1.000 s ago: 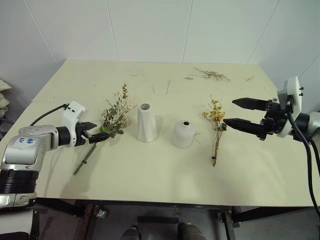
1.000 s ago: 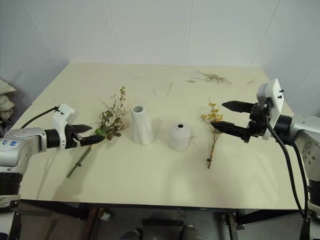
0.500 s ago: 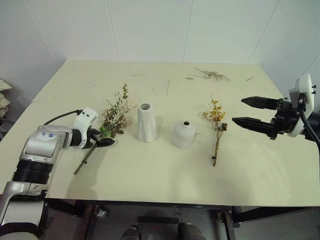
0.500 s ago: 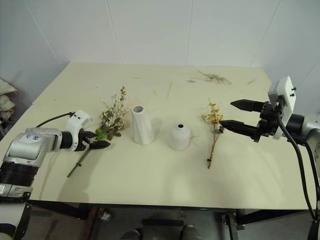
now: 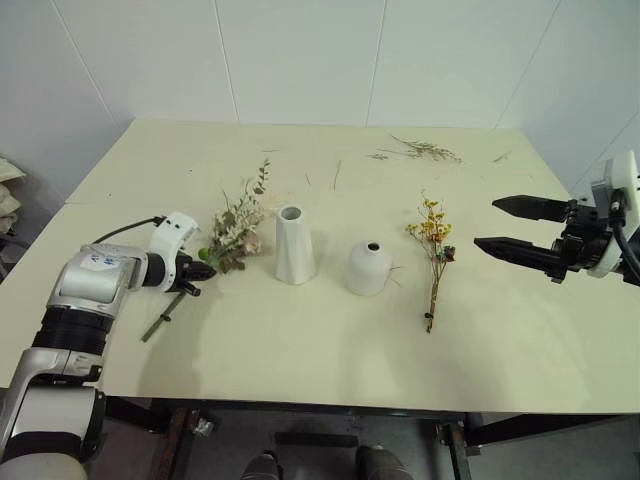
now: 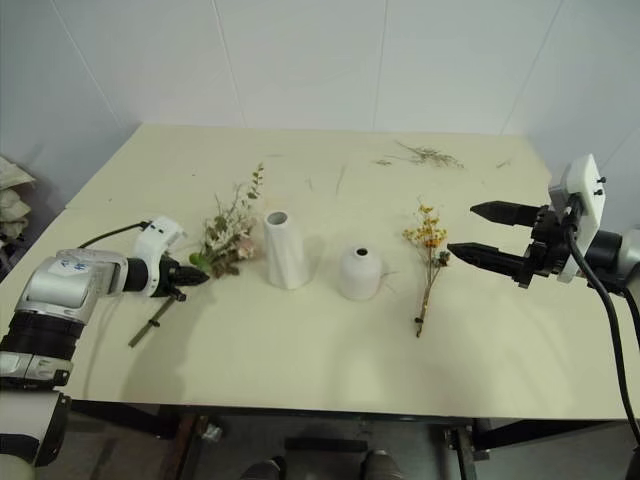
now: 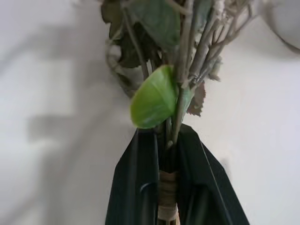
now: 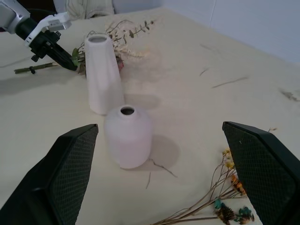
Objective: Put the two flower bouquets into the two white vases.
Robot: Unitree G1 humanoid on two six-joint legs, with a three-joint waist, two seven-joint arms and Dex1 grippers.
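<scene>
The larger bouquet of green leaves, pale sprigs and pink blooms lies left of the tall cone vase. My left gripper is shut on its bound stems; the left wrist view shows the stems pinched between both black fingers under a green leaf. The stem end trails toward the table's front. The short domed vase stands right of the cone. The thin yellow-orange bouquet lies flat further right. My right gripper hovers open right of it, above the table.
Loose dried twigs lie scattered near the table's far edge. The cream table has bare room along its front. White walls close in behind it.
My left gripper moved down and shut on the larger bouquet's stems; the bouquet's top swung away from me. My right gripper drifted slightly right, staying open.
</scene>
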